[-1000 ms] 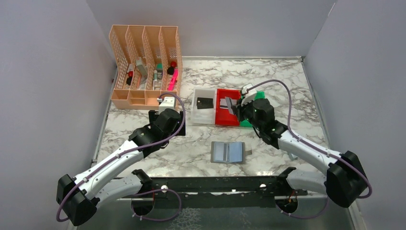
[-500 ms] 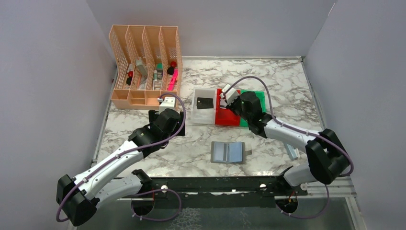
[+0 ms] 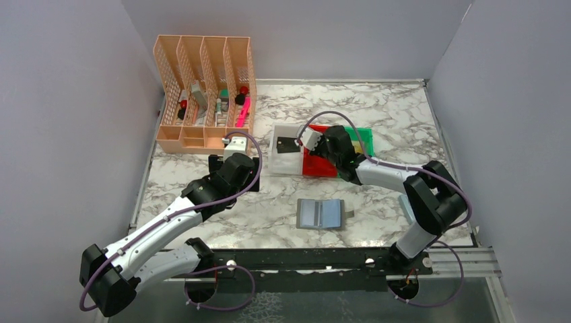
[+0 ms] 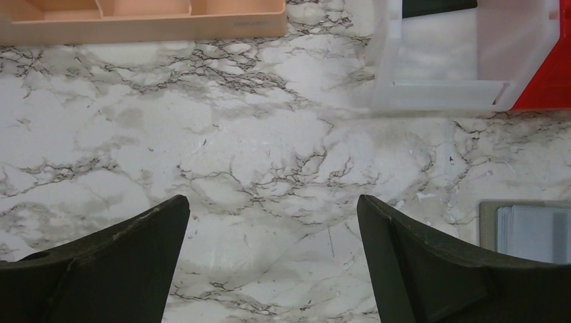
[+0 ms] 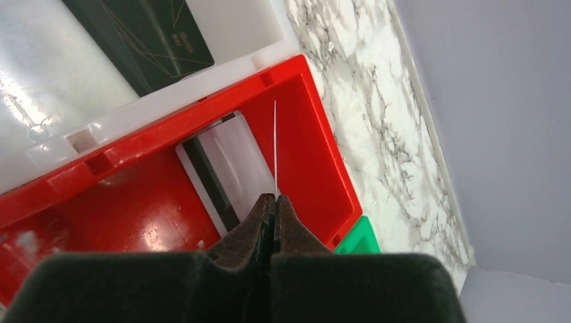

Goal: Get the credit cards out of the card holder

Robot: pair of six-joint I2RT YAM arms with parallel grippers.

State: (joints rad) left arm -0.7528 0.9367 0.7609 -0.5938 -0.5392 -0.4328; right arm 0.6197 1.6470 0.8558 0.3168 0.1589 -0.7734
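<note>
While the black card (image 5: 145,33) and striped card (image 5: 225,161) lie in the white bin (image 5: 40,87) and red bin (image 5: 316,148), the right fingers (image 5: 259,225) pinch a third card (image 5: 275,145) above it; the left fingers (image 4: 135,249) gape wide near the open, seemingly emptied card holder (image 3: 321,214).

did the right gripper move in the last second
Yes. In the top view the right gripper has turned and come down lower over the red bin, fingers shut on a card.
</note>
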